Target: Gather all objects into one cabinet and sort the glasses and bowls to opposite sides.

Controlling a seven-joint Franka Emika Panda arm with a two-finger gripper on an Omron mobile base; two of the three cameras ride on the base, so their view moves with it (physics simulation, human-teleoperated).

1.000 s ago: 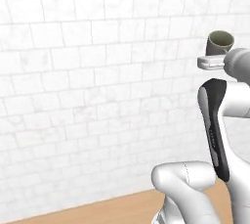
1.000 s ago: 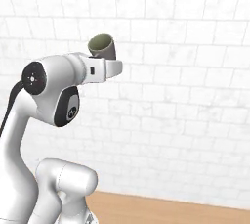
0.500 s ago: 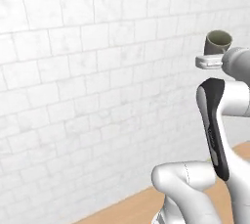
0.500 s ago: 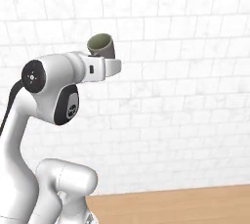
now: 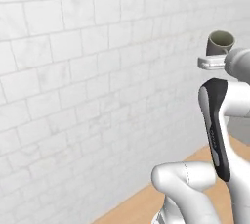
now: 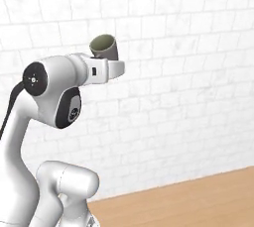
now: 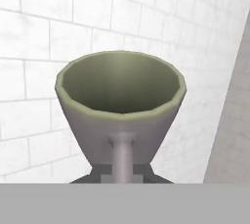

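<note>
Hand view shows cup handle.

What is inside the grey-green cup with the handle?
The grey-green cup looks empty: bare greenish inner walls. Its very bottom is hidden by the near rim.

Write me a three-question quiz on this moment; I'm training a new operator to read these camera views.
1. True or false: the grey-green handled cup stands on the wooden surface.
2. What lies behind the cup: A white tiled wall, B open cabinet, C window?
3. In the hand view, is the cup's inside filled or empty?

Key: 1 false, it is held up at the gripper; 2 A; 3 empty.
</note>
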